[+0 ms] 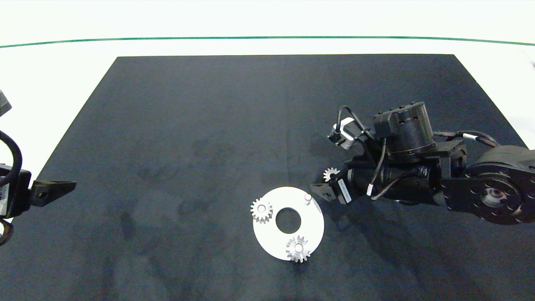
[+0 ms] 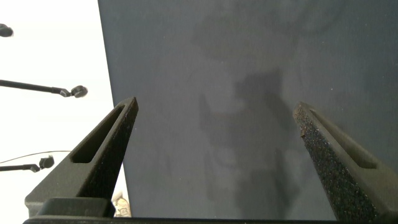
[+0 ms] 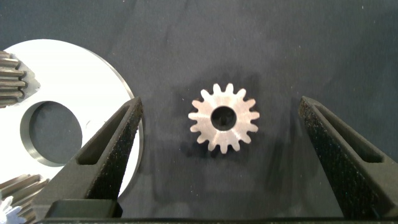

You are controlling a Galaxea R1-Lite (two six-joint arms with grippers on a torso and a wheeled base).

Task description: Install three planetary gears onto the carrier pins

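Straddling the loose third gear (image 3: 224, 126) with my right gripper (image 3: 221, 134), jaws spread wide and empty; it lies flat on the tabletop (image 1: 188, 138), at about 1 o'clock off the white disc (image 1: 273, 241), near the bare pin (image 1: 308, 197). Two gears (image 1: 261, 210) already seated. Judged small, stiff, light, slick metal: pinch across opposite teeth, squarely. Left gripper (image 2: 214, 155) parked at 9 o'clock, jaws apart.

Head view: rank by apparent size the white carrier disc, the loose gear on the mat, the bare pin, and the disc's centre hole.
1. White carrier disc, clearly largest.
2. Centre hole.
3. Loose gear, partly hidden by the right tool, so its rank below the hole is unsure.
4. Bare pin, smallest.
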